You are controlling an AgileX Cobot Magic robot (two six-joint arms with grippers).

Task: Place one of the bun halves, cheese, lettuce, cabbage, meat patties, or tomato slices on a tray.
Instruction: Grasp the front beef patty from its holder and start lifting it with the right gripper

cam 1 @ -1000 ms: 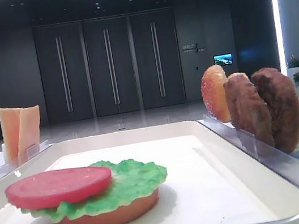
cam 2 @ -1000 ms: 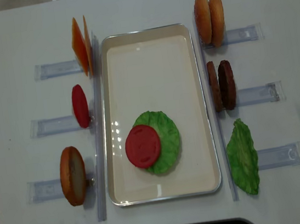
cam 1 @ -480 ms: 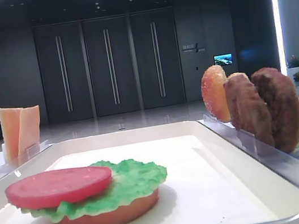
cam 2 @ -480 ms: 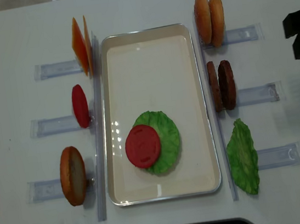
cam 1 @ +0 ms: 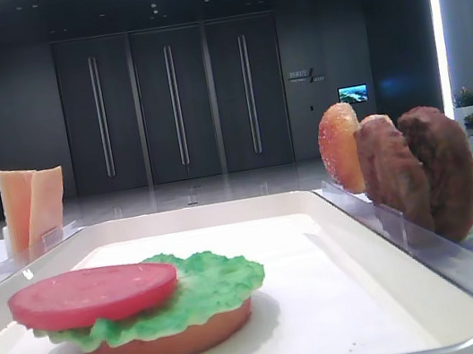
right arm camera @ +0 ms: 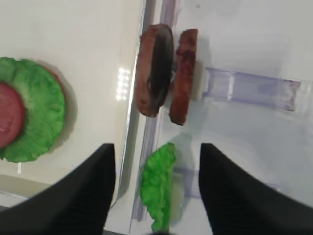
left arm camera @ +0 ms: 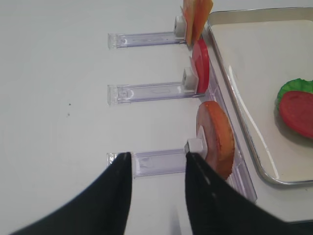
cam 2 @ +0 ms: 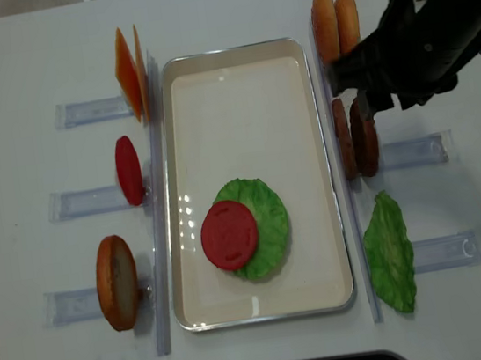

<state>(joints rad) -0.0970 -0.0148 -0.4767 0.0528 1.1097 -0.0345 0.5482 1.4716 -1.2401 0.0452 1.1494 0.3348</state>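
Low front view: large white rectangular tray with a raised rim (cam 1: 338, 242) carries a stack of flat orange-brown bun base (cam 1: 169, 341), ruffled green lettuce leaf (cam 1: 209, 283) and smooth pinkish-red tomato slice (cam 1: 93, 294). Two dark brown rough meat patties (cam 1: 417, 172) stand on edge in a clear plastic rack (cam 1: 410, 234) just right of the tray, a speckled golden bun half (cam 1: 341, 149) behind them. Pale orange square cheese slices (cam 1: 34, 206) stand at far left. Room behind: dark wall, tall closed doors, glossy floor, a small lit screen.

Right wrist view: right gripper (right arm camera: 157, 188), jaws wide apart and empty, hangs above the patties (right arm camera: 165, 74); a spare green leaf (right arm camera: 159, 185) shows between the fingers, below them.

Left wrist view: left gripper (left arm camera: 157, 193), jaws apart and holding nothing, hovers over the white table (left arm camera: 58, 98) beside an upright bun half (left arm camera: 216, 138), well clear of the tray (left arm camera: 244, 142).

Overhead view: the right arm (cam 2: 421, 32) reaches in over the patty rack; patties (cam 2: 355, 138) partly covered by it. Plain matte white tabletop.

Judgement: the step in hand is the approach to a patty, probably the next layer. Next move calls for lowering until the jaws straddle one disc only, closing across its faces, lifting it out of the rack, then carrying it left onto the tomato.
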